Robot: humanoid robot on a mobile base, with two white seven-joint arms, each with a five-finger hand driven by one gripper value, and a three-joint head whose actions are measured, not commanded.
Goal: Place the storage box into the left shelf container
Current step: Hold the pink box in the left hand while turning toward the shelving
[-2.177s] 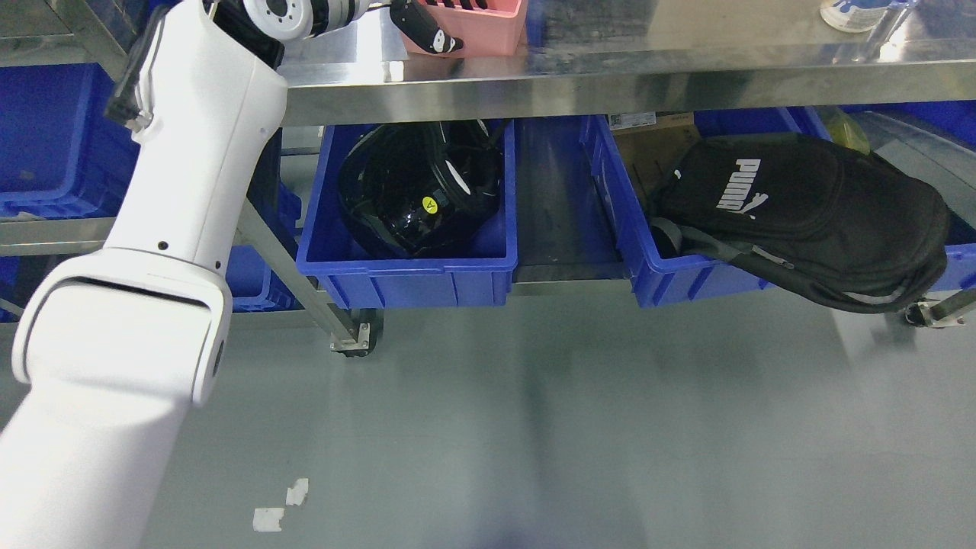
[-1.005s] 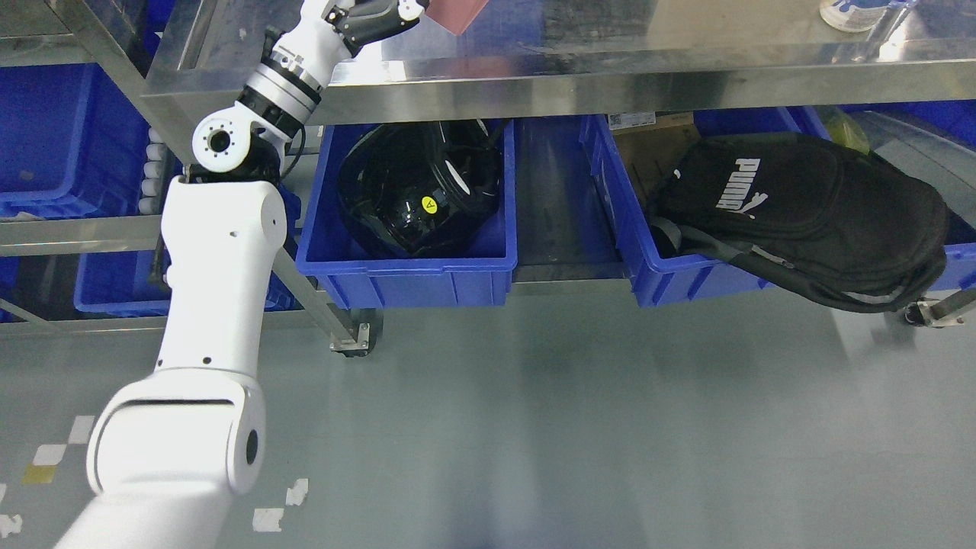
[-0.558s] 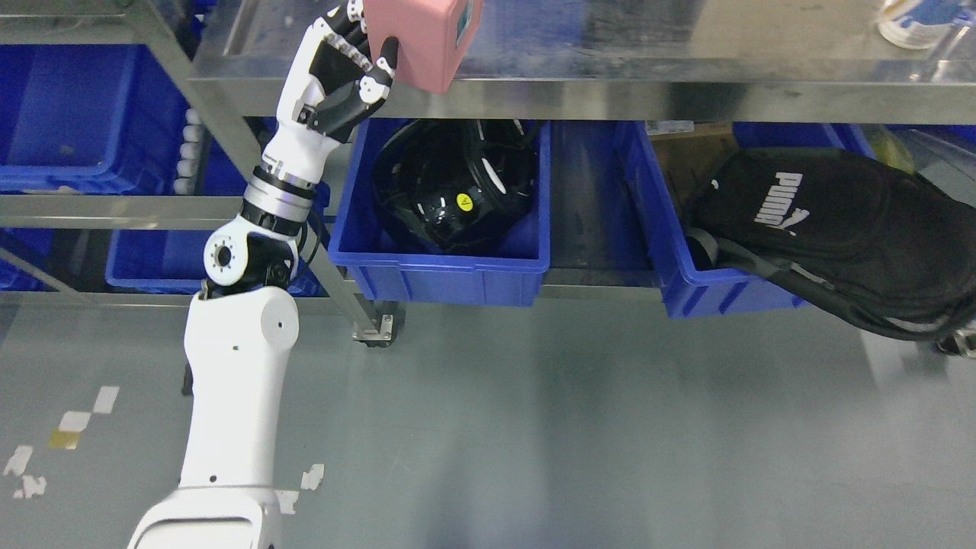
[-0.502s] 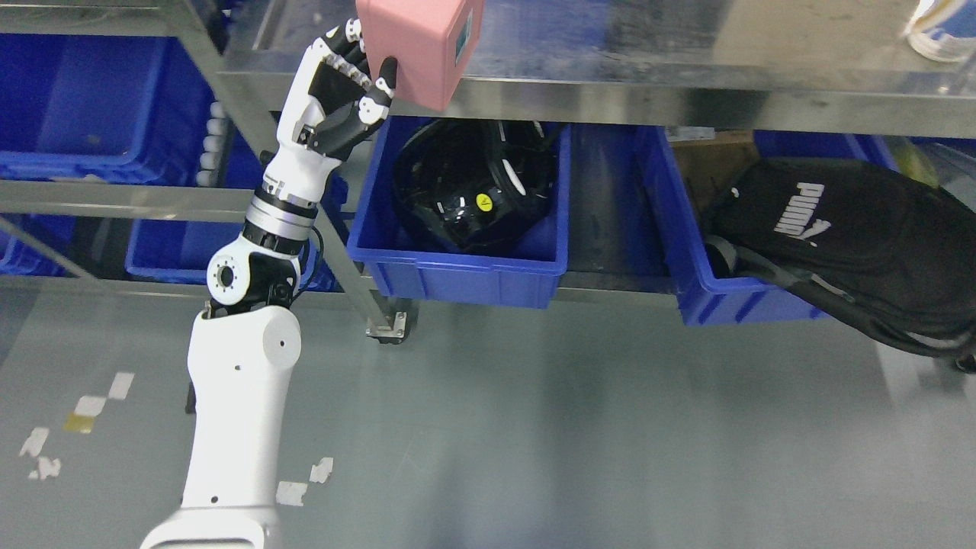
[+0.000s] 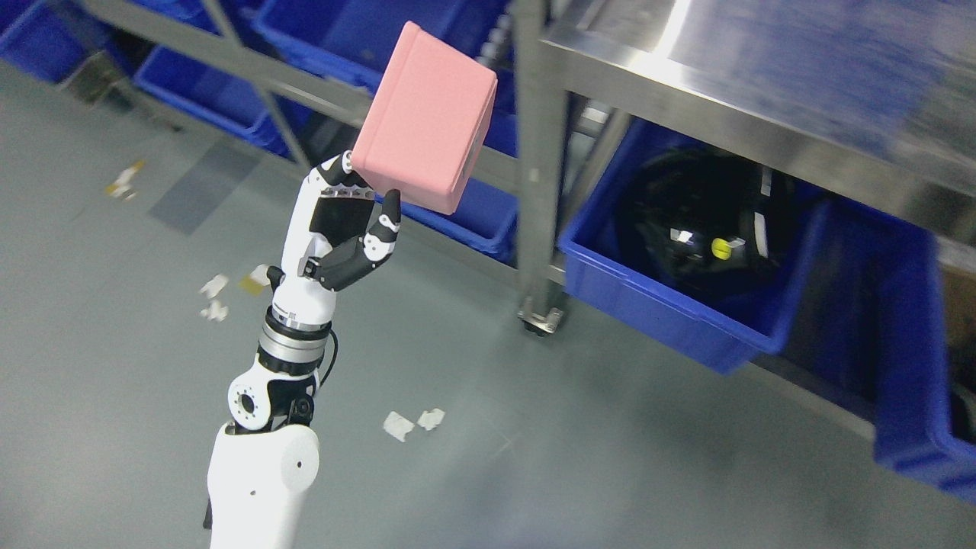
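Note:
My left hand (image 5: 358, 202) is raised and shut on the lower edge of a pink storage box (image 5: 423, 114), which tilts with its closed bottom toward the camera. The box hangs in the air in front of a low steel shelf rack with blue containers (image 5: 465, 217) at the upper left. The white left arm rises from the bottom edge. The right arm does not show.
A steel table (image 5: 732, 84) stands at the right with its leg and caster (image 5: 540, 316). Under it a blue bin (image 5: 671, 305) holds a black helmet (image 5: 705, 229); another blue bin (image 5: 911, 396) sits further right. Bits of tape (image 5: 412, 422) lie on the grey floor.
The hand has lifted the pink box off the steel table and holds it clear. The whole picture has swung left, so the camera has turned toward the left shelf rack.

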